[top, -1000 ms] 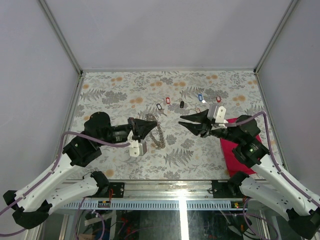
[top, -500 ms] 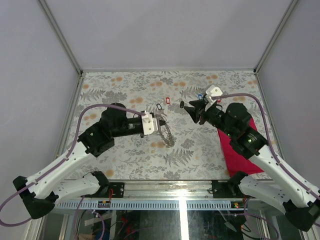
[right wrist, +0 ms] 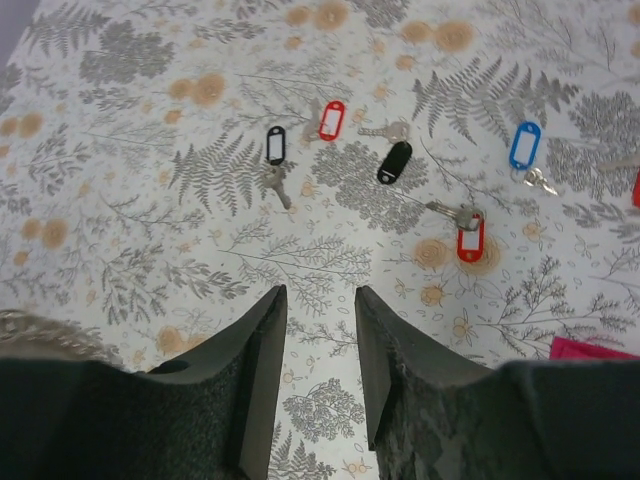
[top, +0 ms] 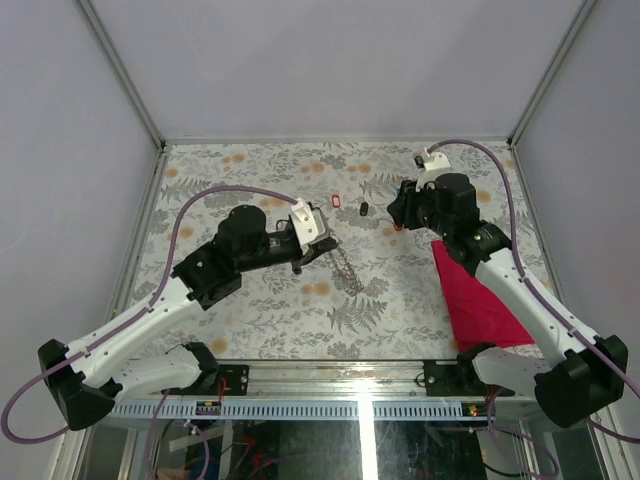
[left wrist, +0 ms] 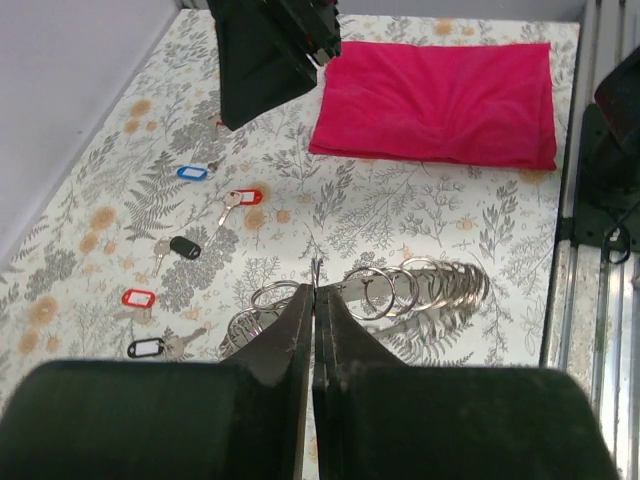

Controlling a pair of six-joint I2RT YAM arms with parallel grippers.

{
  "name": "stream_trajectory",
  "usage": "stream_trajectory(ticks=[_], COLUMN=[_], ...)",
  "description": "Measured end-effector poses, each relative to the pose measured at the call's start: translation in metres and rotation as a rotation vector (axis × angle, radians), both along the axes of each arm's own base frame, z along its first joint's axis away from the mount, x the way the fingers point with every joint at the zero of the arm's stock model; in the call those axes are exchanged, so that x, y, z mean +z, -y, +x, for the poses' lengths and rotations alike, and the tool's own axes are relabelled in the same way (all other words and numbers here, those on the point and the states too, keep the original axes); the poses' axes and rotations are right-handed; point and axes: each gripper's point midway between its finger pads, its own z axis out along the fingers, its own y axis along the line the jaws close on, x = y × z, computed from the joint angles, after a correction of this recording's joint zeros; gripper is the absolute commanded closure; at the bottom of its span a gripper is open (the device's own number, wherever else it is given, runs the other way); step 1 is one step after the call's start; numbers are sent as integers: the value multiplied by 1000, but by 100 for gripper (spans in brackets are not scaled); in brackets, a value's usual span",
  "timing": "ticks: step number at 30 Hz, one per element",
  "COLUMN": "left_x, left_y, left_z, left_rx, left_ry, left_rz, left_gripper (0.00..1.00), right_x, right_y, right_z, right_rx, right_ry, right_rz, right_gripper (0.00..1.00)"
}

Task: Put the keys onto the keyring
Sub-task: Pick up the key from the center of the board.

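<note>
The keyring (left wrist: pixel 420 290) is a floppy chain of many small metal rings. My left gripper (left wrist: pixel 316 292) is shut on one end of it, and the rest trails over the table (top: pixel 346 270). Several keys with small tags lie further back: a blue tag (left wrist: pixel 191 172), a red tag (left wrist: pixel 250 197), a black tag (left wrist: pixel 185 246), another red tag (left wrist: pixel 138 297) and a white tag in a black frame (left wrist: pixel 146 347). My right gripper (right wrist: pixel 320 295) hovers open above the table just short of these keys (right wrist: pixel 394 162), with nothing between its fingers.
A folded red cloth (top: pixel 478 295) lies at the right side of the table under the right arm. The metal frame rails (top: pixel 150 200) and grey walls bound the floral table top (top: pixel 250 300). The right gripper (left wrist: pixel 265 60) hangs at the top of the left wrist view.
My left gripper has carried the keyring right and further back. My right gripper has swung back and to the right, over the keys, with its jaws wider apart.
</note>
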Motion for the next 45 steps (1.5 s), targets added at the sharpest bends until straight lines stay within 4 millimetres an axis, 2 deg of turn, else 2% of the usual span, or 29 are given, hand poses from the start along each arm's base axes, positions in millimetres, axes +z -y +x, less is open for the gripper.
stream_trajectory(ticks=[4, 8, 13, 18, 22, 26, 31, 38, 45], left_x=[1, 5, -1, -8, -16, -22, -27, -27, -32], left_y=[-10, -16, -21, -21, -23, -26, -28, -28, -27], left_z=[4, 14, 24, 28, 27, 25, 24, 23, 21], left_rx=[89, 195, 300, 335, 339, 345, 353, 358, 354], left_ry=[-36, -89, -169, -210, -228, -246, -266, -290, -317], left_rz=[-46, -90, -113, -111, -87, -54, -13, 9, 26], left_gripper=[100, 100, 100, 100, 100, 100, 100, 100, 100], right_x=[-27, -66, -102, -117, -123, -138, -159, -183, -191], right_y=[10, 17, 27, 31, 29, 37, 48, 49, 46], right_z=[17, 36, 56, 79, 108, 122, 128, 133, 131], right_rx=[-76, -136, -189, -201, -152, -100, -14, 113, 192], right_ry=[-96, -208, -301, -328, -330, -367, -446, -536, -573], right_rz=[14, -11, -70, -158, -258, -342, -414, -445, -432], right_gripper=[56, 54, 52, 52, 52, 54, 64, 61, 64])
